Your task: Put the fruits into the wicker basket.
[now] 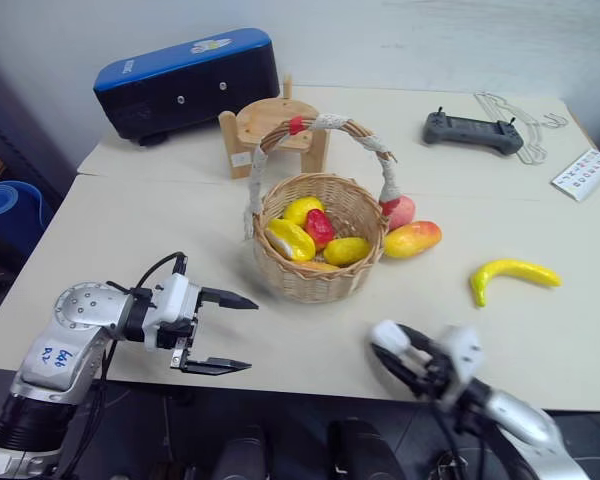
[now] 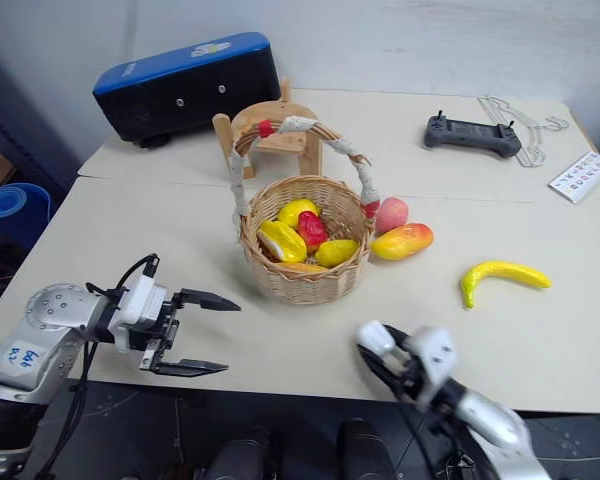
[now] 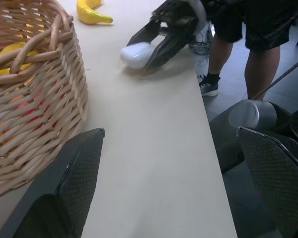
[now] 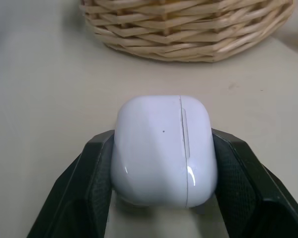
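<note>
Silver arms, black cables, black textured gripper fingers.

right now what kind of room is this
Probably a robot lab or test room: a plain table with toy fruits in a basket, a remote controller, and a person standing by.

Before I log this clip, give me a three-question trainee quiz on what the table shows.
1. True or false: the banana lies inside the basket.
2. What does the right gripper hold? A) a lemon B) a white earbud case C) nothing
3. Which fruits lie on the table right beside the basket?

Key:
1. False; it lies on the table, apart from the basket.
2. B
3. The mango and the peach. The left gripper is open and empty.
</note>
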